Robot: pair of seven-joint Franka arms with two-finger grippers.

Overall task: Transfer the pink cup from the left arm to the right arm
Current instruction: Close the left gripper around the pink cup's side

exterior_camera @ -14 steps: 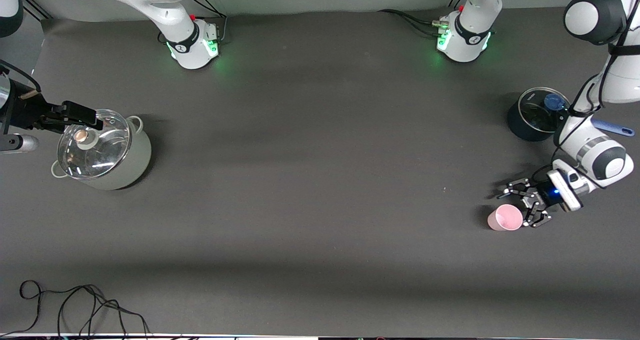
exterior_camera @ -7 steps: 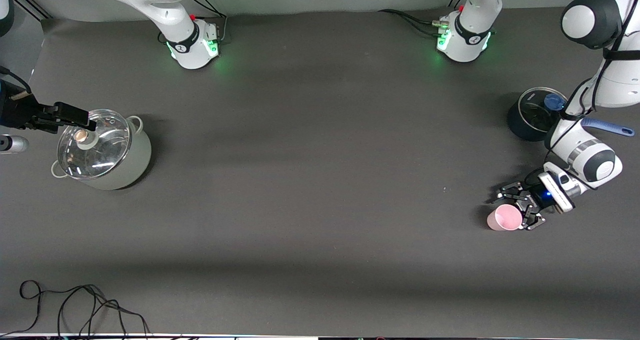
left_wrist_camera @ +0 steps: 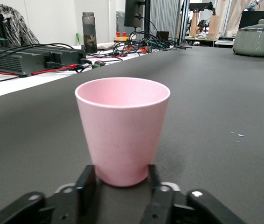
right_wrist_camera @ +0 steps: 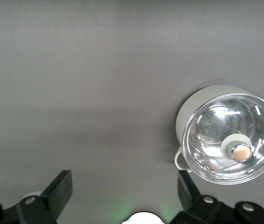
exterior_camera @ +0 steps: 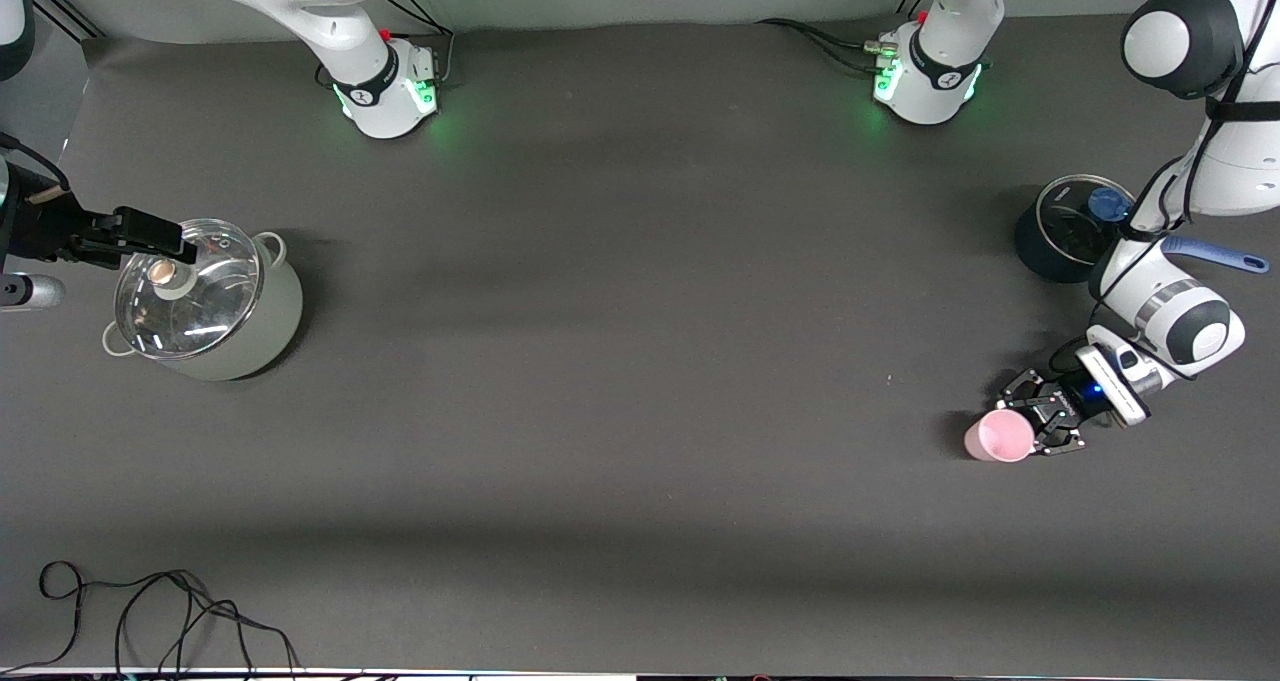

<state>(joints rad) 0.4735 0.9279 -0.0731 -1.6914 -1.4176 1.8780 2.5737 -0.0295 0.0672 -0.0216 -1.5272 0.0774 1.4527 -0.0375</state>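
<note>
The small pale-pink plastic cup is standing upright on the dark grey table mat, toward the left arm's end and nearer the front camera than the dark saucepan with the blue handle. The left arm's black claw-like gripper is closing in: a second ago its fingers were spread beside the cup, and now the wrist view is showing the fingers closing around the cup base on both sides, not yet clamped on it. That is looking like the grasp being made, so a lift should be coming next. Over at the other end, the right arm's blocky flat-jaw gripper is waiting with jaws apart over the grey-green lidded pot, well apart from the cup, so the handover is looking a long way off.
</note>
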